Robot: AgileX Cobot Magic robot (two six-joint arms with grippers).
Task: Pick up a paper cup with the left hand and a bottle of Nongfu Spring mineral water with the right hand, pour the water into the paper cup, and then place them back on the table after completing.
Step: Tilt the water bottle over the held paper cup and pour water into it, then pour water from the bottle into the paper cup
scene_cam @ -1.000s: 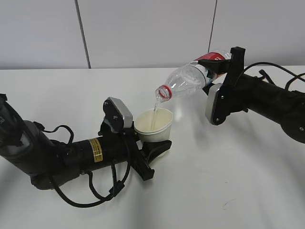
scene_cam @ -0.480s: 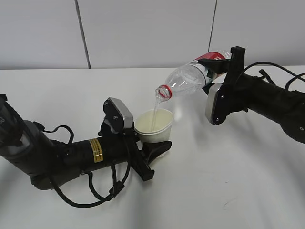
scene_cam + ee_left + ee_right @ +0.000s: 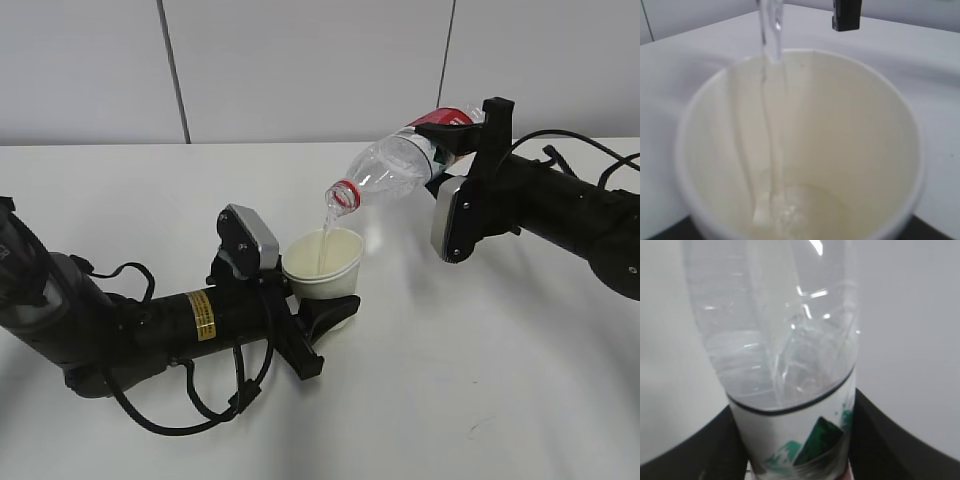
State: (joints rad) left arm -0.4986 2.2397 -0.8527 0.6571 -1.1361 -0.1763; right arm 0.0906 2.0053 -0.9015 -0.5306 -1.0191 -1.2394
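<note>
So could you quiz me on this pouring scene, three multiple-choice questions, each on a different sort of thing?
1. Where is the bottle's mouth?
A. Above the paper cup's far rim
B. Flat on the table
C. Inside the cup, touching its bottom

2. What colour is the ring at the bottle's neck?
A. Blue
B. Red
C. Yellow

3. What is the water doing?
A. Sealed under a cap
B. Spilling on the table
C. Streaming into the cup

Answers:
1 A: the water bottle, tilted in the right hand, has its mouth over the paper cup gripped by the left hand.
2 B: the neck ring is red.
3 C: the water falls in a thin stream and pools at the cup's bottom.
</note>
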